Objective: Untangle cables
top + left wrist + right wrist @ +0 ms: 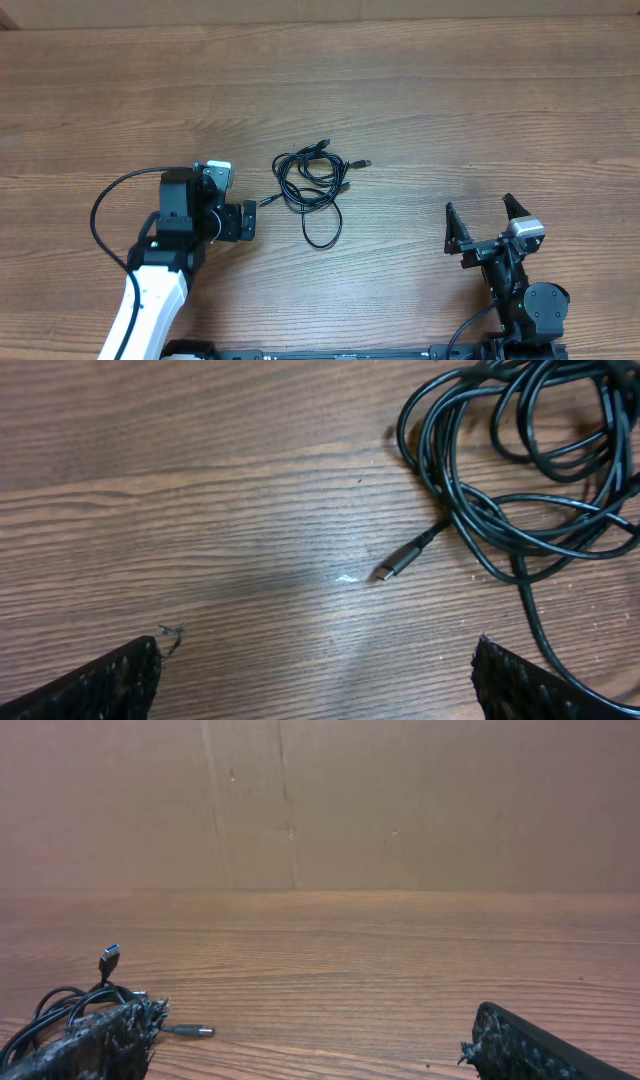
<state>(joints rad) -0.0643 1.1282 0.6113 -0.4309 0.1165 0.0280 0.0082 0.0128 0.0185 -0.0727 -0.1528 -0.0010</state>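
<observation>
Closest to the bottom edge of the overhead frame, at lower right, the right gripper (480, 212) points toward the top of the picture. Its two black fingers (455, 230) are splayed wide in a V and hold nothing, with only bare wood between them. It stands well apart from the cables (310, 185), which lie to its upper left.

At lower left, the white left arm (145, 310) rises from the bottom edge and bends toward the centre. The left gripper (238, 200) faces right, its jaws fully spread and empty. In the left wrist view the two finger pads sit in the bottom corners, with open table between them. A slim flat plug (395, 565) lies ahead of the gap and touches neither pad. Its cord runs up and right into the bundle.

The cables lie just above the middle of the overhead frame, near the left gripper's tips. They are thin black cords wound into overlapping loops. One longer loop (322, 235) hangs toward the bottom of the frame, and loose plug ends stick out at the top and right of the heap.

In the right wrist view the bundle shows at lower left, partly hidden behind that gripper's left finger. An upright plug (109, 960) and a round barrel plug (190, 1031) protrude from it.

The wooden table (450, 90) stretches beyond the bundle to a plain brown wall (300, 800).
</observation>
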